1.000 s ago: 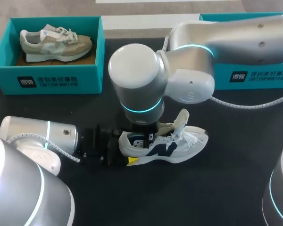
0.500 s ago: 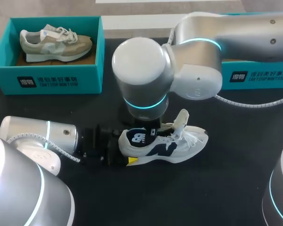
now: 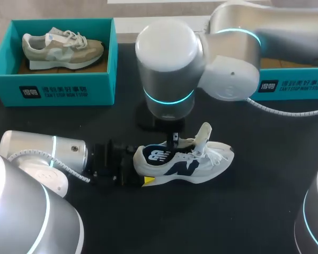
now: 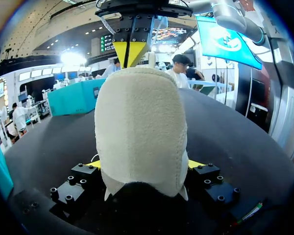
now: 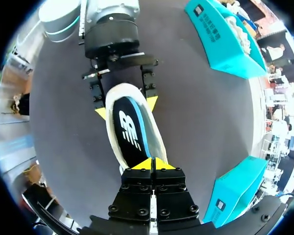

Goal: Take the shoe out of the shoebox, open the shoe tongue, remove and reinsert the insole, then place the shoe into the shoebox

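Note:
A white shoe (image 3: 201, 164) with navy side marking lies on its sole on the black table, its tongue (image 3: 204, 135) standing up. Its dark insole (image 5: 130, 129) with a white logo lies inside it. My left gripper (image 3: 144, 168) is shut on the shoe's heel (image 4: 139, 132), one yellow tip on each side. My right gripper (image 5: 153, 165) hangs just above the shoe's opening, near the front end of the insole, with its tips pressed together. In the head view the right gripper (image 3: 174, 138) shows below the arm's big joint.
A teal shoebox (image 3: 103, 58) at the back left holds a beige shoe (image 3: 61, 47). A second teal box (image 3: 291, 84) stands at the back right, partly behind my right arm. The right arm's elbow hangs over the table's middle.
My right arm has risen and drawn back from the shoe, uncovering the heel opening and the insole's logo. The left gripper and the shoe have stayed put.

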`<state>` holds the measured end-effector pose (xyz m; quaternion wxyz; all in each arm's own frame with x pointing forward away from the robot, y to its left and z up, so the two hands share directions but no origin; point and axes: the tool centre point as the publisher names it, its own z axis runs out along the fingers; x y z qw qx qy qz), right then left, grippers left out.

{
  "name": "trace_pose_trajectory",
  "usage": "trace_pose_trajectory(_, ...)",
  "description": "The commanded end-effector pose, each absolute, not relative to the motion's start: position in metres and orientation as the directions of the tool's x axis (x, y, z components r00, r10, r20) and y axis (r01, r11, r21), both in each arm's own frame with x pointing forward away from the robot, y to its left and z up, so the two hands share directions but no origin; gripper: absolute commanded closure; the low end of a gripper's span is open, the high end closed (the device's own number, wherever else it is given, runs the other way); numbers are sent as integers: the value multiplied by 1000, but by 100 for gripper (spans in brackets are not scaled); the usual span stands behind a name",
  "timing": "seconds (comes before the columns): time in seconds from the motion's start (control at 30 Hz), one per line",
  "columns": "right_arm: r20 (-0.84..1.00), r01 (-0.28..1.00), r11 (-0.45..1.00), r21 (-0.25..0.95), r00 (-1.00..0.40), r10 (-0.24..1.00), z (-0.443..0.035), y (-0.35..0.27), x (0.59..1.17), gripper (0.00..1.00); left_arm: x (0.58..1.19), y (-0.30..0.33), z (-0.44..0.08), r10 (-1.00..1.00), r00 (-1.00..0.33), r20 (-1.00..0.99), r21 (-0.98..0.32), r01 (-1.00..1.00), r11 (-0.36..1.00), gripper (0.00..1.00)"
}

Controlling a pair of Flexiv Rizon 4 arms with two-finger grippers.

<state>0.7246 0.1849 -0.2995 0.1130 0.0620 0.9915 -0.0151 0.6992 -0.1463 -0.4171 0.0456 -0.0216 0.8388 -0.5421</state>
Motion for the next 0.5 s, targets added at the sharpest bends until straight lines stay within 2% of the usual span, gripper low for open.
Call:
trace_pose_trajectory(0.03, -210, 79, 997, 26, -974, 83, -309, 188, 726, 100, 698, -146, -418, -86, -995, -53, -910, 12, 414, 100)
trace_pose_trajectory(0.07, -196, 61, 998, 35, -978, 66, -310, 191, 726, 100, 698, -146, -418, -86, -995, -53, -910, 12, 414, 100)
trace_pose_trajectory(0.13, -176, 33, 999, 41, -984, 40, -311, 196, 725, 74, 698, -146, -418, -86, -995, -53, -910, 12, 414, 100)
trace_pose_trajectory(0.17, -167, 25, 999, 42, -985, 32, -311, 198, 724, 69, 698, -146, -418, -86, -995, -53, -910, 12, 414, 100)
trace_pose_trajectory(0.23, -144, 17, 999, 42, -989, 23, -313, 199, 722, 64, 698, -146, -418, -86, -995, -53, -910, 12, 414, 100)
trace_pose_trajectory(0.5, -91, -30, 997, 66, -996, -24, -320, 204, 726, 63, 698, -146, -418, -86, -995, -53, -910, 12, 414, 100)
